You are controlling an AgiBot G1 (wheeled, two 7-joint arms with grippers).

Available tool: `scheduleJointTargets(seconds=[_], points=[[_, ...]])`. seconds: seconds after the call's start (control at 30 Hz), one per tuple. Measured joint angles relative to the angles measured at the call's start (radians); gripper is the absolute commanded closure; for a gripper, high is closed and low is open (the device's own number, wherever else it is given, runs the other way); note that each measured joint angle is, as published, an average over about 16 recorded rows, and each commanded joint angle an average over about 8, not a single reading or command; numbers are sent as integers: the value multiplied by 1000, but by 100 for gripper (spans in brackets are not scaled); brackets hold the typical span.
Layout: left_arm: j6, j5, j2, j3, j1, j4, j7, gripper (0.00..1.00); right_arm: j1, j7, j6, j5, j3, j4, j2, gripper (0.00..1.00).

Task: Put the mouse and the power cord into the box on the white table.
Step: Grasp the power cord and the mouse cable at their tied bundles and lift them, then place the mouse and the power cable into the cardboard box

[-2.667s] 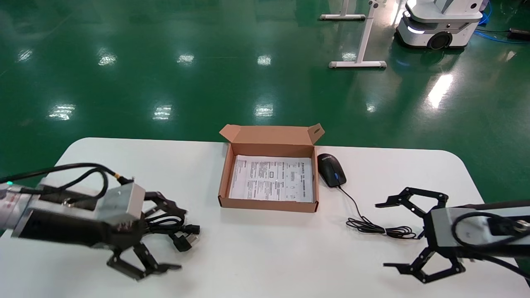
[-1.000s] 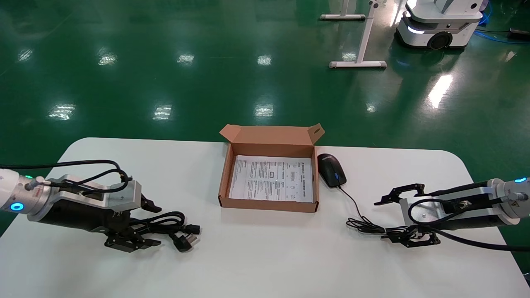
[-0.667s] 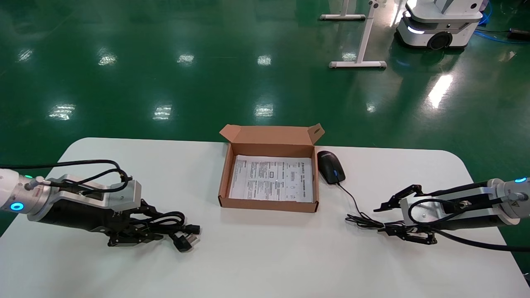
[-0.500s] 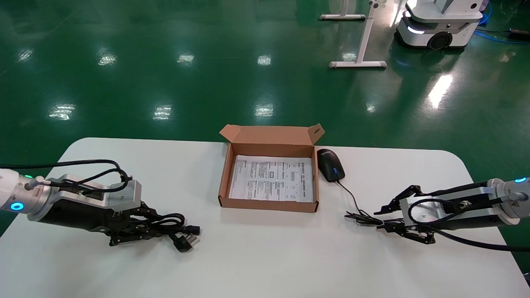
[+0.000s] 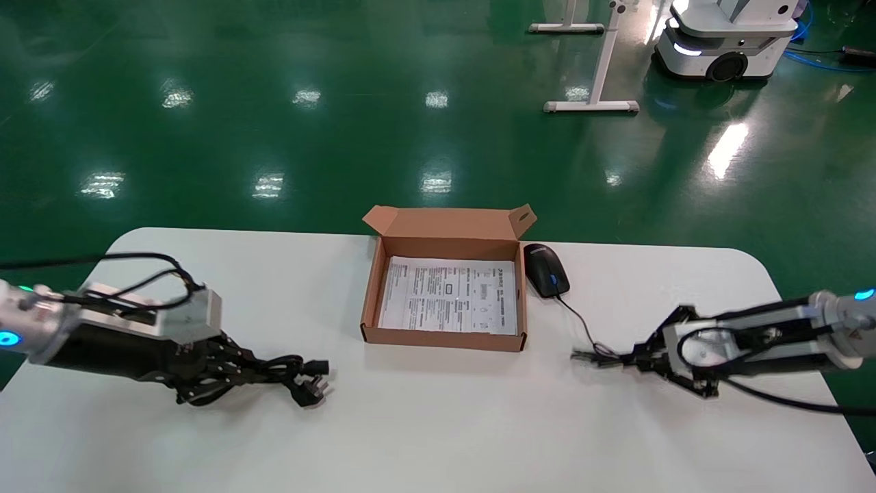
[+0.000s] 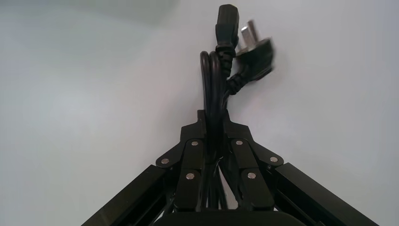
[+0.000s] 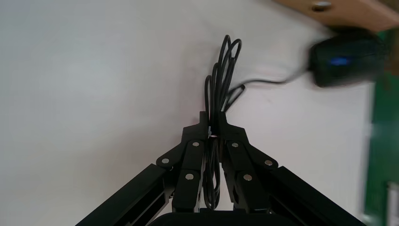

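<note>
Now closing fully on the power cord (image 5: 274, 370) with the left gripper (image 5: 205, 378); clamping the mouse (image 5: 545, 270) cable bundle with the right gripper (image 5: 650, 361), dragging the mouse toward the bench's far edge.

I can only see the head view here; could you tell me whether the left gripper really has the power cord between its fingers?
Observer: Yes. In the left wrist view the left gripper is shut on the power cord, its loops pinched between both fingertips.
Operator: Thank you. Which end of the cord sticks out in front?
Observer: Both: the three-pin plug and the moulded connector lie side by side beyond the fingers.
Operator: And the right side?
Observer: In the right wrist view the right gripper is shut on the bundled thin cable of the mouse, whose wheel glows blue.
</note>
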Motion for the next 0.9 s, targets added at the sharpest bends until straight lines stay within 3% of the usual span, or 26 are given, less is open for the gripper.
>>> scheduleJointTargets(seconds=[0.47,0.9], points=[[11,-123,-108,-86,-141,-179,-120,100,185,136,25,41,52,149,28,100],[-68,-154,-46,-124,-263,-205,-187,100,290,265,97,85,92,257,-67,100]])
